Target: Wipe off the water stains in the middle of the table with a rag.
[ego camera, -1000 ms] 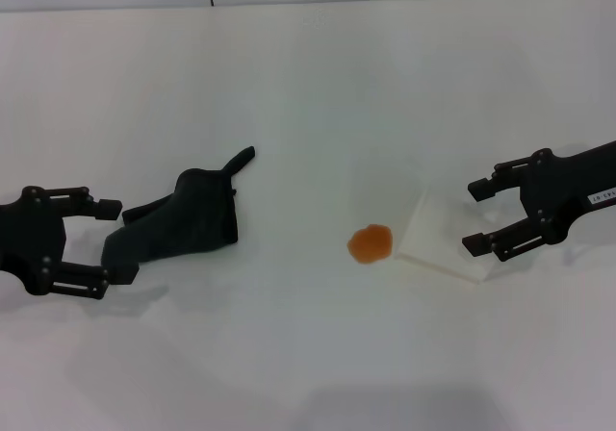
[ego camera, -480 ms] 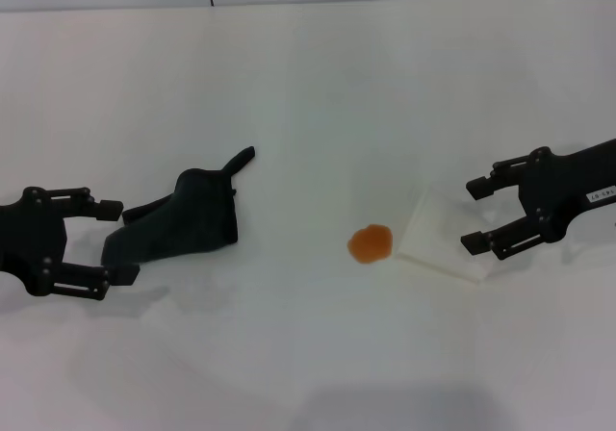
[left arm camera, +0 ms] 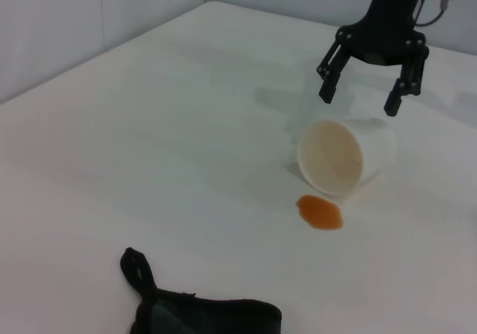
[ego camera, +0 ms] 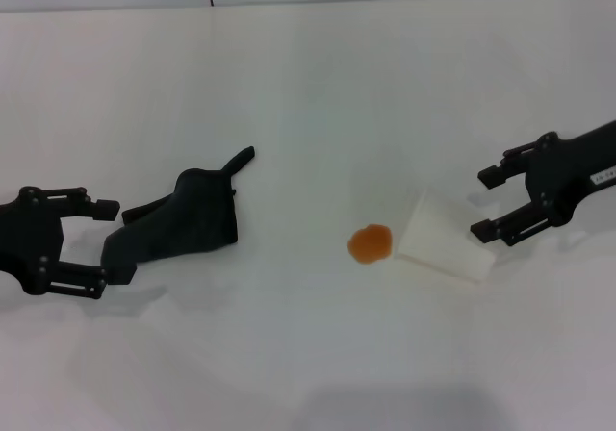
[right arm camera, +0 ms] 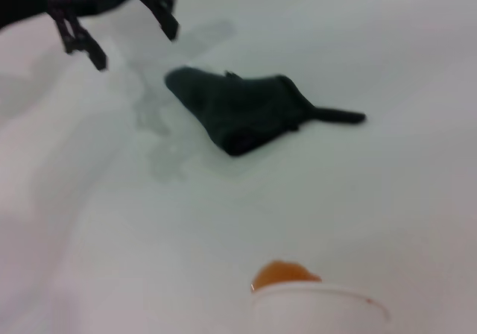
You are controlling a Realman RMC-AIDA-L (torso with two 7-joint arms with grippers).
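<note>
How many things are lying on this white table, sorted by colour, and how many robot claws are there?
Dark cloth: 1, the rag, just in front of the open left end effector.
Orange: 1, the spilled blotch.
White: 1, the cup tipped on its side beside the blotch, near the open right end effector.
Black end effectors: 2.
Total: 5, all over the table.

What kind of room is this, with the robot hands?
Probably a robot test lab, not a kitchen. There is just a plain white table with a staged mess: an orange spill, a tipped cup and a dark rag, between the left gripper and right gripper.
</note>
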